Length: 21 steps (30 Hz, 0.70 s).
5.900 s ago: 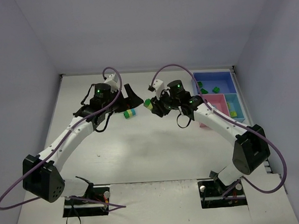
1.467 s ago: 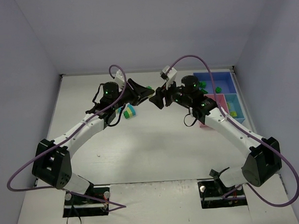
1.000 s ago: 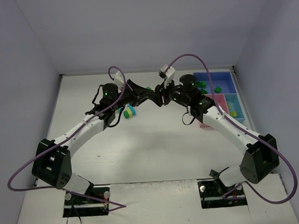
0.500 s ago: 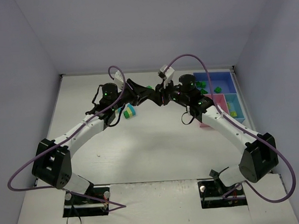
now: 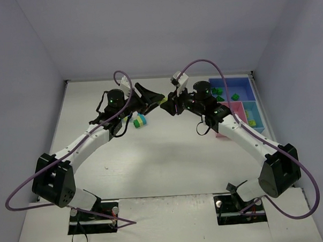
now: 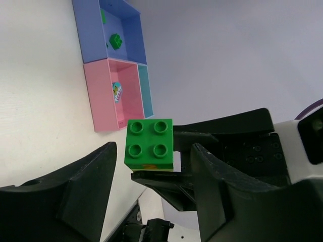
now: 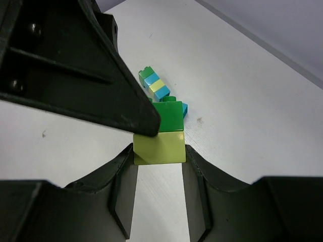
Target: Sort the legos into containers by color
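Spreads the jaws of the left gripper [image 6: 154, 147] since half a second back, leaving gaps either side of the green brick [image 6: 149, 142]. Pinches the yellow-green brick [image 7: 159, 147] joined to it in the right gripper [image 5: 170, 103], well left of the trays [image 5: 243, 88]. Leaves a three-colour stack [image 5: 140, 121] lying further left of the trays.

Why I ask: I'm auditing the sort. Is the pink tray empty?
No, the left wrist view shows a small brick lying inside the pink tray.
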Each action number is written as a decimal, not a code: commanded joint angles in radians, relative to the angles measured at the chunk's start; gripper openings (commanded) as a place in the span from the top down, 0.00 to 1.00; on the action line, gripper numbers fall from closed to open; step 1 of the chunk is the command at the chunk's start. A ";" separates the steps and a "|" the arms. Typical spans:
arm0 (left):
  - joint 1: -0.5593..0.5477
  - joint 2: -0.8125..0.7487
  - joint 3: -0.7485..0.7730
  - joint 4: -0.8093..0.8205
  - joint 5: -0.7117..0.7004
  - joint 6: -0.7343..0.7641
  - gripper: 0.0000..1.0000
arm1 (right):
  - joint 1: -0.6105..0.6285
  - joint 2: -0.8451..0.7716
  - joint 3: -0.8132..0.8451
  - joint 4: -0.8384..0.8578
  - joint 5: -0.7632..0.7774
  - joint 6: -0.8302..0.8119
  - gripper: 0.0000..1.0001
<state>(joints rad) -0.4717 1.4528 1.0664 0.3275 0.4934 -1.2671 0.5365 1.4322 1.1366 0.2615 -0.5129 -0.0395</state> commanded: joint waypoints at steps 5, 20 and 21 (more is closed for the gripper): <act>0.039 -0.062 0.066 0.012 -0.032 0.038 0.46 | -0.007 -0.059 -0.012 0.058 0.002 -0.010 1.00; 0.002 -0.042 0.066 -0.004 -0.047 0.055 0.47 | -0.007 -0.053 0.002 0.058 0.005 -0.007 1.00; 0.002 -0.039 0.066 -0.004 -0.047 0.060 0.48 | -0.007 -0.052 0.005 0.058 0.005 -0.007 1.00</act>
<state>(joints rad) -0.4679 1.4334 1.0737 0.2794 0.4618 -1.2358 0.5362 1.4155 1.1107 0.2550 -0.5037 -0.0395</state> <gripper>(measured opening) 0.527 0.336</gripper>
